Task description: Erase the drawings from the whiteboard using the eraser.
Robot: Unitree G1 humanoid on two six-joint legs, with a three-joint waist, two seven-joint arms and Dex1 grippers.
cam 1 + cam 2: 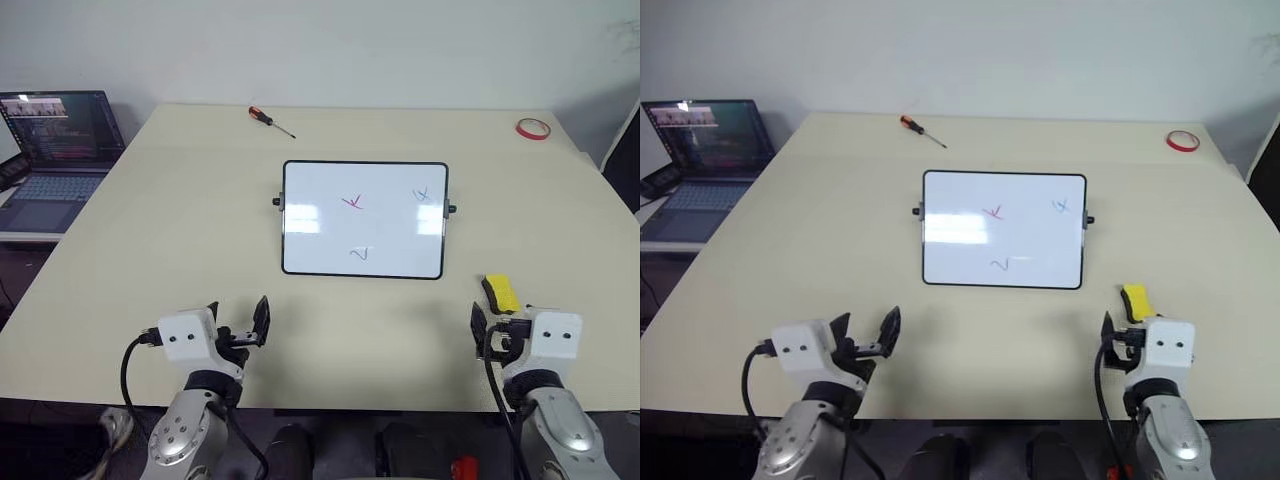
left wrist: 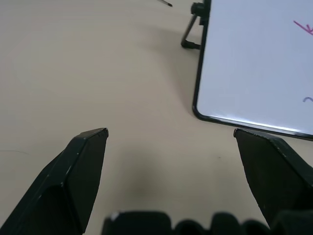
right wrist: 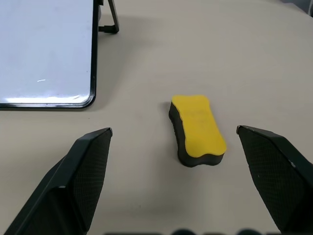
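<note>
From the head camera, the whiteboard (image 1: pixel 364 219) is seen lying on the middle of a pale table (image 1: pixel 150 250), and every other thing is placed here relative to it. Three drawings are borne on its white face: a red mark (image 1: pixel 352 202) near the centre, a blue mark (image 1: pixel 421 194) toward its right end, and a dark blue mark (image 1: pixel 360 254) close to its near edge. The eraser (image 1: pixel 501 293), a yellow block, is found on the table just beyond the board's near right corner, apart from the frame. A red-handled screwdriver (image 1: pixel 270 120) is laid past the board's far edge on the left side, and a red tape ring (image 1: pixel 533 128) well past its far right corner. An open laptop (image 1: pixel 55 150) is set well off to the board's left, beside the table. The left gripper (image 1: pixel 238 324) is held over the table's near edge, short of the board's near left corner, with its fingers spread wide and nothing between them. The right gripper (image 1: pixel 495 328) is held just short of the eraser, also empty. In the left wrist view, the left gripper (image 2: pixel 170 133) is shown wide apart over bare table, with the board's corner and one folding leg ahead; a faint mark at the board's edge is possibly the dark blue one. In the right wrist view, the right gripper (image 3: pixel 174 129) is shown fully spread, and the eraser (image 3: pixel 198 129) is seen lying flat ahead of the fingers, untouched, its dark underside on the table, beside the board's corner.
</note>
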